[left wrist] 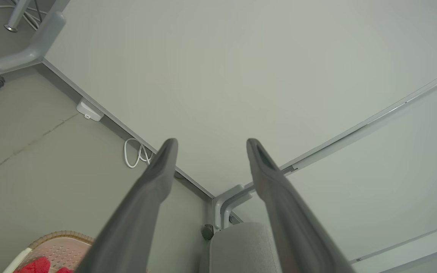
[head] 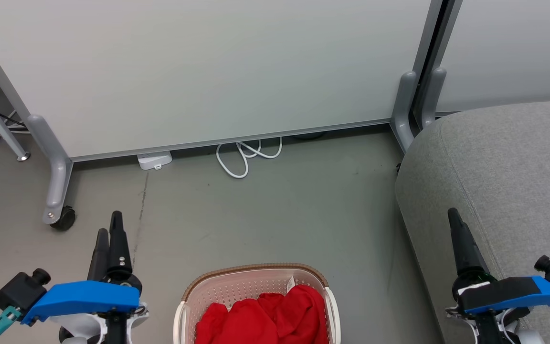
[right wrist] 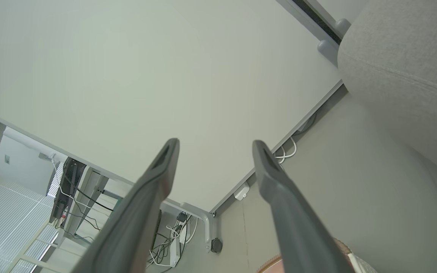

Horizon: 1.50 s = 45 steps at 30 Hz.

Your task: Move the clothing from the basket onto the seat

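The basket (head: 194, 286), cream with a brown rim, stands on the floor at the bottom centre of the head view. Bright red clothing (head: 265, 317) lies heaped inside it, with a white label showing at the top. The grey seat (head: 509, 181) rises to the right of the basket. My left gripper (head: 109, 225) hangs open over the floor to the basket's left; in its wrist view the gripper (left wrist: 211, 142) holds nothing. My right gripper (head: 454, 215) sits over the seat's left edge, and its wrist view shows the gripper (right wrist: 215, 143) open and empty too.
A white partition (head: 208, 71) on grey feet stands behind, with a castor (head: 62, 217) at the left foot. A looped white cable (head: 244, 160) and a white plug box (head: 154, 160) lie at its base. Bare floor (head: 280, 215) stretches between partition, basket and seat.
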### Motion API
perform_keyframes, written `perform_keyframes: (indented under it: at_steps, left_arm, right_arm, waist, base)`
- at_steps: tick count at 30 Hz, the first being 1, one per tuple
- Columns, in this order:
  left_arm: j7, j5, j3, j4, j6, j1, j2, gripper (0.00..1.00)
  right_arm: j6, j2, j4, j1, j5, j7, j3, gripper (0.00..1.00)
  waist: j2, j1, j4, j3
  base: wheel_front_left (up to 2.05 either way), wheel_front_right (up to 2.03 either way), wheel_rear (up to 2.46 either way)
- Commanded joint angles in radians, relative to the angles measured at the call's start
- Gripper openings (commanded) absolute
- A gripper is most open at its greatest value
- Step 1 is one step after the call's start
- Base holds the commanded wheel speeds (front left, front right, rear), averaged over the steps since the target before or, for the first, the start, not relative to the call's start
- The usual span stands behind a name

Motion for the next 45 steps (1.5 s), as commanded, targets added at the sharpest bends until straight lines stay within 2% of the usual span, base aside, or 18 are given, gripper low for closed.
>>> perform_keyframes:
  at_steps: [1, 7, 20, 45]
  left_arm:
    - [-0.012, 0.054, -0.013, -0.020, 0.006, -0.029, 0.008, 1.00]
    - [-0.033, 0.180, -0.040, -0.020, 0.017, -0.034, 0.008, 1.00]
    - [-0.073, 0.376, -0.078, -0.014, 0.030, -0.040, 0.013, 1.00]
    - [-0.141, 0.662, -0.153, 0.007, 0.048, -0.047, 0.028, 1.00]
  right_arm:
    - [0.001, -0.008, -0.022, -0.023, -0.052, -0.014, 0.009, 1.00]
    - [0.001, -0.008, -0.028, -0.023, -0.153, -0.035, 0.024, 1.00]
    - [0.002, -0.010, -0.017, -0.025, -0.328, -0.076, 0.044, 1.00]
    - [0.002, -0.013, 0.015, -0.035, -0.620, -0.143, 0.074, 1.00]
  waist:
    - [0.0000, 0.0000, 0.000, 0.001]
    - [0.0000, 0.0000, 0.002, 0.004]
    - [0.0000, 0.0000, 0.005, 0.010]
    - [0.0000, 0.0000, 0.010, 0.016]
  base:
    - [0.00, 0.00, 0.00]
    - [0.00, 0.00, 0.00]
    - [0.00, 0.00, 0.00]
    - [0.00, 0.00, 0.00]
